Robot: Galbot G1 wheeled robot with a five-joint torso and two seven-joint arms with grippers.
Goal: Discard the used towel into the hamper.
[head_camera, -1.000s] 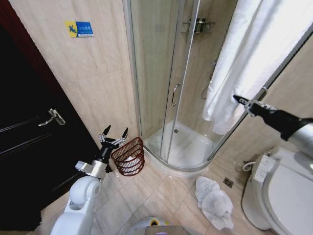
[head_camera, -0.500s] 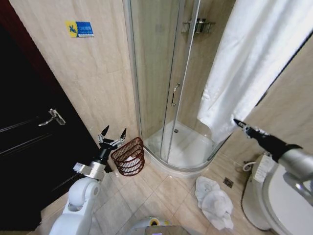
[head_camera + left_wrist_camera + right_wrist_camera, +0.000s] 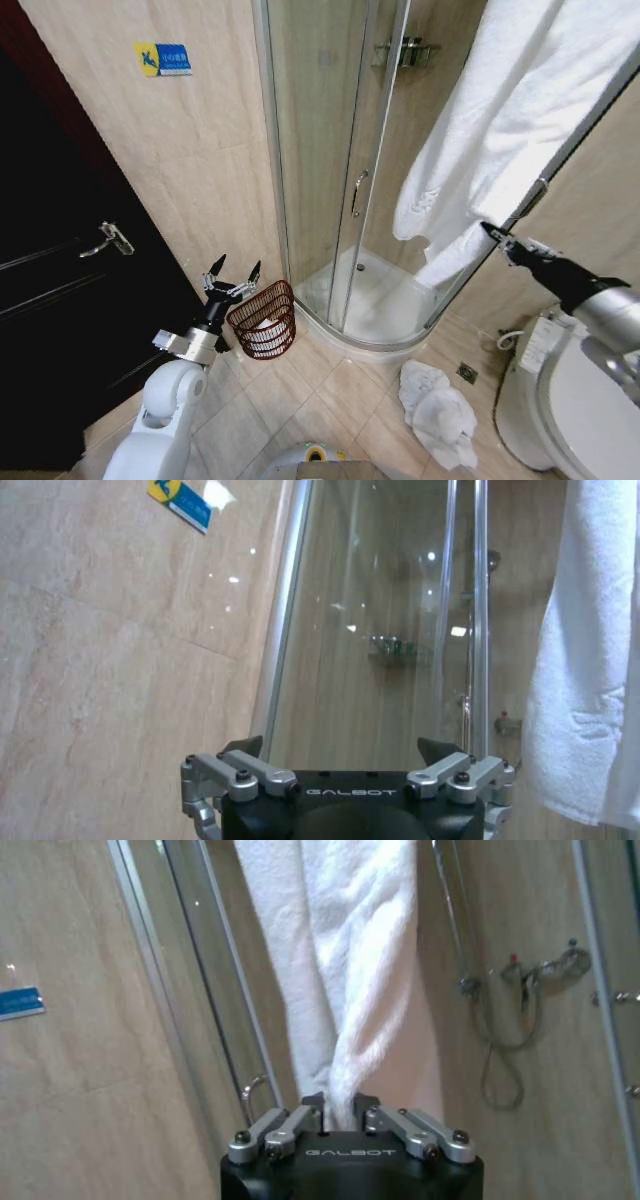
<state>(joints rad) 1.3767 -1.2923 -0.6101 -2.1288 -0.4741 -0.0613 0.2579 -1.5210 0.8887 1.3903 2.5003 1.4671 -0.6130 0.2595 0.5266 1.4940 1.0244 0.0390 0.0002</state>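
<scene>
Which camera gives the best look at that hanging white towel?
The head view: the white towel hangs full length, its lower corner pinched by the right hand. The right wrist view shows its twisted folds up close at the grip; the left wrist view catches one edge.

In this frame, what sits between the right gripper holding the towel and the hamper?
In the head view, the glass shower stall and its white tray stand between the right gripper, shut on the towel, and the hamper.
</scene>
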